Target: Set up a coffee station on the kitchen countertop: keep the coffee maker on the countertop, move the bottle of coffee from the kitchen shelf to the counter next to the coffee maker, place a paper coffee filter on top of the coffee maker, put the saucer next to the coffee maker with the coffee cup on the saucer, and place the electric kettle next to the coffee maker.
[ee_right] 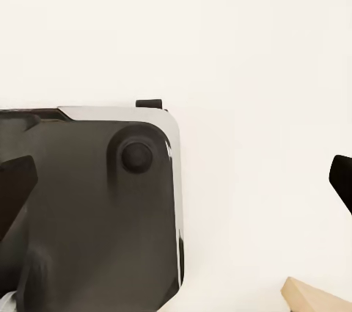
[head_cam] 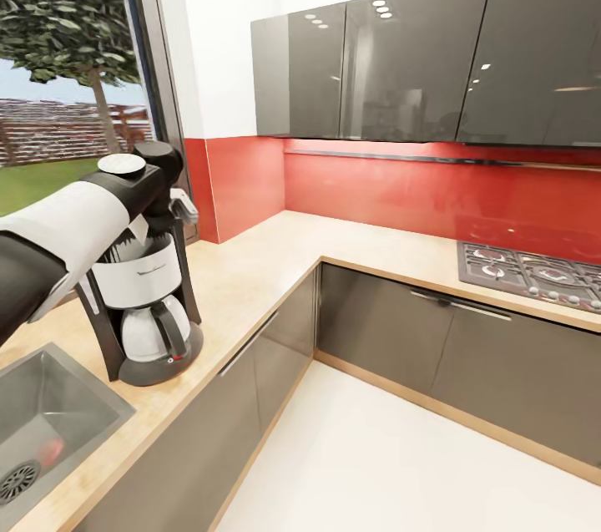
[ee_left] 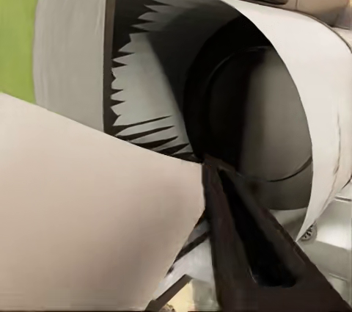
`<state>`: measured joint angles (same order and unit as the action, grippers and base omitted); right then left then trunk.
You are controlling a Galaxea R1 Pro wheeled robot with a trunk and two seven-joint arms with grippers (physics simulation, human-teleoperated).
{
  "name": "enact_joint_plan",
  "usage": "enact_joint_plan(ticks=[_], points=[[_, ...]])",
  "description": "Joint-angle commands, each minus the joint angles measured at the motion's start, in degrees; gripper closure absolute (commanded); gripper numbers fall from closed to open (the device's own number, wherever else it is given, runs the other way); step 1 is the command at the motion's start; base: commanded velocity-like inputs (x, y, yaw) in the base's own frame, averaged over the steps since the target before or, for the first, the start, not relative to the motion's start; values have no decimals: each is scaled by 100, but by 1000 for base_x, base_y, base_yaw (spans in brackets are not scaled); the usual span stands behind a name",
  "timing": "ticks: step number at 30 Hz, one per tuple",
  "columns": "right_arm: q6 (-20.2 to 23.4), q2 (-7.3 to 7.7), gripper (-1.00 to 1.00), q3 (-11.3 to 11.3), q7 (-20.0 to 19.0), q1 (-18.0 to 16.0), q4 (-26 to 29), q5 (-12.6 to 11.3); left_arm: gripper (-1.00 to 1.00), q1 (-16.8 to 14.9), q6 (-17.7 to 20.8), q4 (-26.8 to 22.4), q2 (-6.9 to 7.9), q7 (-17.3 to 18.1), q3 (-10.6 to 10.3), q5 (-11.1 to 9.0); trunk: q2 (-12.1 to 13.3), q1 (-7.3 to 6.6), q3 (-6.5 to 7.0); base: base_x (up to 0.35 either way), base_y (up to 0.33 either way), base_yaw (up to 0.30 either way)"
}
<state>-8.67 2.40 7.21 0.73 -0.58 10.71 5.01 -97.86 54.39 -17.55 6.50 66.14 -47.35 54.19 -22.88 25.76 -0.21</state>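
The coffee maker (head_cam: 150, 311) stands on the kitchen countertop (head_cam: 250, 273) beside the sink, with its glass carafe in place. My left arm reaches over it, and the left gripper (head_cam: 167, 215) points down at its top. The pleated white paper coffee filter (head_cam: 136, 252) sits in the machine's top. In the left wrist view the filter (ee_left: 139, 77) opens wide around the dark basket, and its near wall lies against one dark finger (ee_left: 249, 253), hiding the other finger. In its own wrist view my right gripper (ee_right: 176, 180) hangs open over the white floor.
A steel sink (head_cam: 50, 423) lies left of the coffee maker. The counter turns a corner to a gas hob (head_cam: 534, 269) at the right. Glossy grey wall cabinets (head_cam: 401, 56) hang above a red backsplash. My dark base (ee_right: 88, 209) is under the right gripper.
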Motion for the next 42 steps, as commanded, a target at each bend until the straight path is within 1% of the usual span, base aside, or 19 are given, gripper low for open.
enact_joint_plan(ticks=[1, 20, 21, 23, 26, 29, 30, 32, 33, 34, 36, 38, 40, 41, 42], points=[[-21, -3, -100, 39, 6, -3, -8, 52, -100, 3, 37, -19, 21, 57, 0, 48, -4, 2, -2, 0, 0, 0], [-21, -3, -100, 35, 6, -3, -16, 52, -100, -4, 37, -65, 42, 34, -2, 48, -4, 2, -2, 0, 0, 0], [-21, -3, -100, 35, 6, -3, -16, 52, -100, -6, 37, -108, 49, -1, 2, 48, -4, 2, -2, 0, 0, 0], [-21, -3, -100, 35, 6, -3, -16, 52, -100, -36, 53, -292, 117, -119, 42, 48, -4, 2, -2, 0, 0, 0], [-21, -3, -100, 35, 6, -3, -16, 52, -100, -106, 126, -691, 201, -193, 391, 54, -4, 2, -2, 0, 0, 0], [-21, -3, -100, 35, 6, -3, -16, 52, -100, -182, 164, -980, 250, -210, 810, 83, -4, 2, -2, 0, 0, 0], [-21, -3, -100, 35, 6, -3, -16, 52, -100, -207, 170, -1078, 288, -213, 972, 92, -4, 2, -2, 0, 0, 0], [-21, -3, -100, 35, 6, -3, -16, 52, -100, -235, 178, -1228, 362, -215, 1122, 97, -4, 2, -2, 0, 0, 0], [-21, -3, -100, 35, 6, -3, -16, 52, -100, -277, 186, -1382, 430, -215, 1239, 99, -4, 2, -2, 0, 0, 0], [-21, -3, -100, 35, 6, -3, -16, 52, -100, -320, 197, -1764, 530, -224, 1899, 100, -4, 2, -2, 0, 0, 0], [-21, -3, -100, 33, 6, -3, -16, 52, -100, -303, 198, -1890, 548, -252, 2470, 96, -4, 2, -2, 0, 0, 0], [-21, -3, -100, 29, 6, -3, -16, 52, -100, -287, 196, -1958, 551, -293, 2985, 84, -4, 2, -2, 0, 0, 0], [-21, -5, -100, 28, 6, -3, -15, 52, -100, -262, 185, -2082, 544, -318, 3445, 58, -4, 2, -2, 0, 0, 0], [-21, -8, -100, 27, 6, -3, -12, 52, -100, -232, 182, -2179, 525, -325, 3650, 43, -4, 2, -2, 0, 0, 0], [-21, -9, -100, 29, 6, -3, -8, 52, -100, -143, 180, -2354, 480, -334, 3898, 9, -4, 2, -2, 0, 0, 0]])
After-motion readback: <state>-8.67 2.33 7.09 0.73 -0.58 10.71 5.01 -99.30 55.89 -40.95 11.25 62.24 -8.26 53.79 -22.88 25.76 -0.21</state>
